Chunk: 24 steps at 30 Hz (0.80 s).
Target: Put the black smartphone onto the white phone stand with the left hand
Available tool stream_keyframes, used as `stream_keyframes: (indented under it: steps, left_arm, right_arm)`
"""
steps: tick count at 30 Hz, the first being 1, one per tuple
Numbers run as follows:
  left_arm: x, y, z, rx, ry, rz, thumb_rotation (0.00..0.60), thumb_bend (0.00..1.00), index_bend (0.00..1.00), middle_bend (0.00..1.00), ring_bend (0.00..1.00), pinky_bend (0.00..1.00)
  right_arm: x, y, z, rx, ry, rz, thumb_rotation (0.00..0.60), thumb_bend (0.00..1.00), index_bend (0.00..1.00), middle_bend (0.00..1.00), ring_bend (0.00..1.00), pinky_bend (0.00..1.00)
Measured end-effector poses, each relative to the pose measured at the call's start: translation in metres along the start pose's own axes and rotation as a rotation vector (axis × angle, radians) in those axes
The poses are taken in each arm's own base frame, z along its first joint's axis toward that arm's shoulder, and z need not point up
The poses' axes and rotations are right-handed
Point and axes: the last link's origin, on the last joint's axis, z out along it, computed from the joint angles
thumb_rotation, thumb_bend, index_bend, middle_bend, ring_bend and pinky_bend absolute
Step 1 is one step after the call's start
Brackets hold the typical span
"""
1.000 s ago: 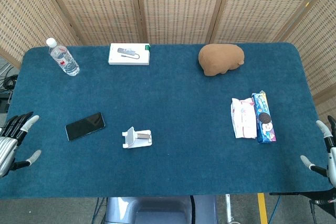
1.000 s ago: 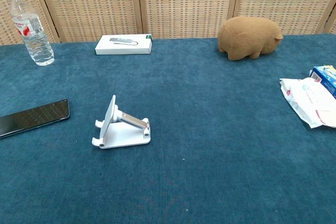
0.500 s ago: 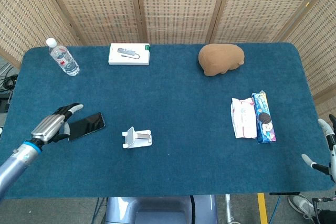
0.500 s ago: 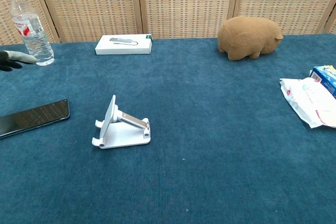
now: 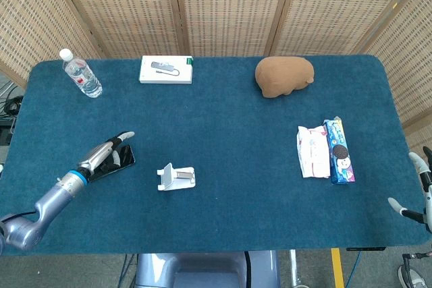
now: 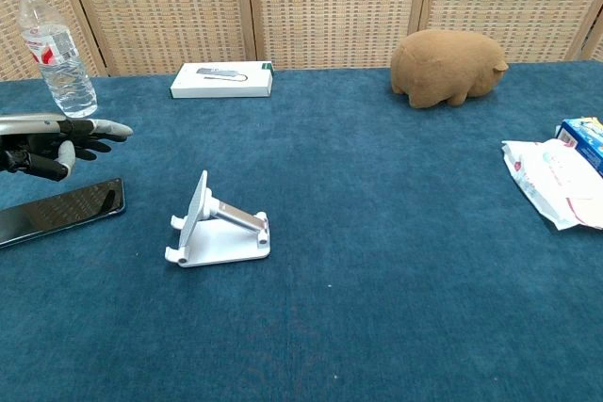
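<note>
The black smartphone (image 6: 58, 213) lies flat on the blue table, at the left; in the head view my left hand covers most of the smartphone (image 5: 125, 160). My left hand (image 5: 106, 152) hovers over it with fingers stretched out and apart, holding nothing; in the chest view the left hand (image 6: 52, 141) floats above the phone. The white phone stand (image 5: 176, 177) sits to the right of the phone, also seen as the stand (image 6: 215, 229) with its backrest tilted. My right hand (image 5: 420, 190) stays open at the table's right edge.
A water bottle (image 5: 79, 73) and a white box (image 5: 166, 69) stand at the back left. A brown plush animal (image 5: 284, 75) sits at the back. A tissue pack (image 5: 312, 151) and a cookie packet (image 5: 339, 150) lie at the right.
My left hand has moved right from the table's left edge to a spot over the smartphone. The right hand has barely shifted.
</note>
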Motion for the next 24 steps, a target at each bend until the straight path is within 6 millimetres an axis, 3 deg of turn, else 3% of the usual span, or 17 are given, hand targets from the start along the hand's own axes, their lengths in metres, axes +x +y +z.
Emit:
stream_keyframes:
  steps: [24]
  left_arm:
    - [-0.026, -0.013, 0.015, 0.030, -0.068, -0.104, 0.600, 1.00, 0.00, 0.00, 0.00, 0.00]
  right_arm:
    - [0.001, 0.001, 0.000, -0.002, -0.001, 0.010, 0.600, 0.00, 0.10, 0.00, 0.00, 0.00]
